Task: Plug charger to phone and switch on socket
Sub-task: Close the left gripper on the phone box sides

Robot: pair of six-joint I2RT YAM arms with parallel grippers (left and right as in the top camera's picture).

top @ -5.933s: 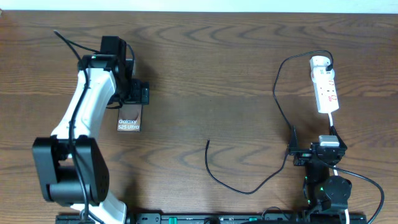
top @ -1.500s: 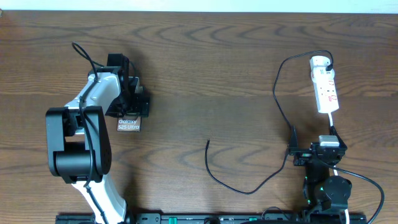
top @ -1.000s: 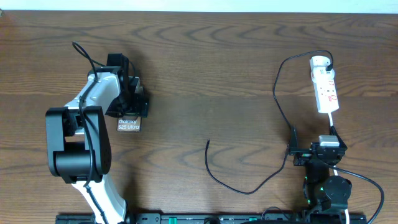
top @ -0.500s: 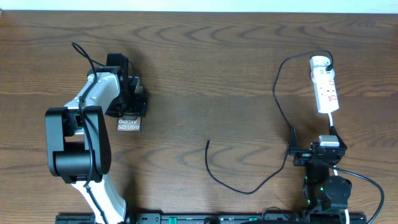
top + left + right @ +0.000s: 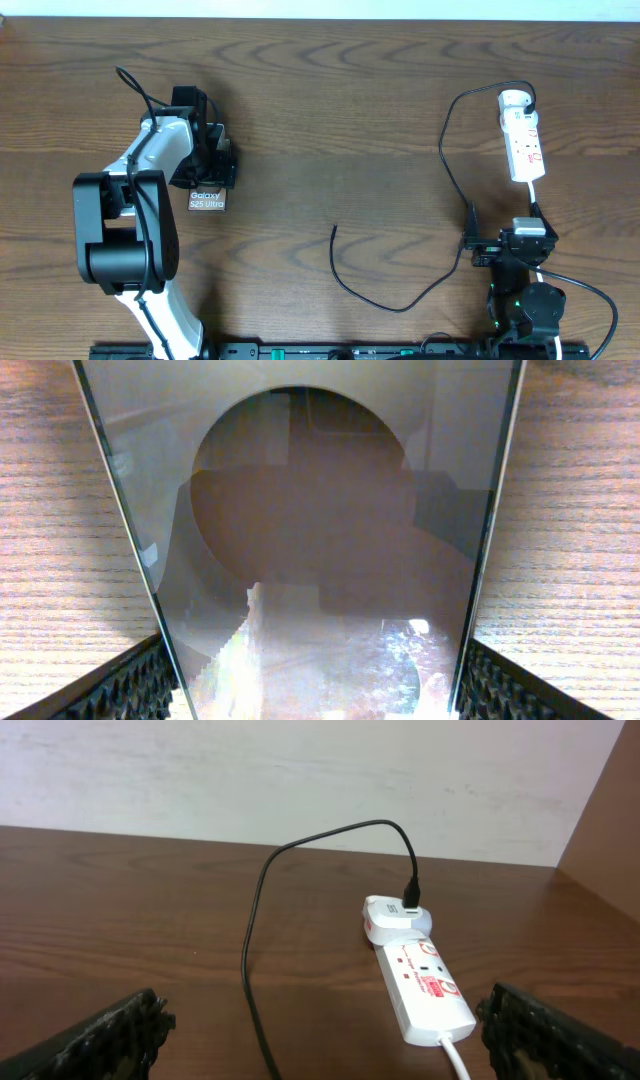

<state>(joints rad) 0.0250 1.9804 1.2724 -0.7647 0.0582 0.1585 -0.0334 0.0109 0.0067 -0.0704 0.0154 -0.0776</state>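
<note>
**One phone gripped, one cable lying loose**

Two arms work at the wooden tabletop (image 5: 330, 100), each with one pincer.

The left pincer (image 5: 315, 660) is closed on the single phone (image 5: 300, 530). Its two fingers (image 5: 130, 685) press against the phone's two long edges, and the round circle on the phone sits just ahead of them. From overhead, the lettered end of the phone (image 5: 207, 198) sticks out from under this pincer, towards the arm's base.

The right pincer (image 5: 322, 1010) is spread wide and holds nothing. The one power strip (image 5: 420, 975) lies ahead of it and slightly to its right, well apart, with two red-ringed marks showing and a round white plug at its far end. The one charger cable (image 5: 443, 150) runs from that plug in an arc and passes close by the right pincer. It then loops across the tabletop to its free tip (image 5: 334, 230), which lies bare between the two arms, well apart from the left pincer and the phone.
</note>
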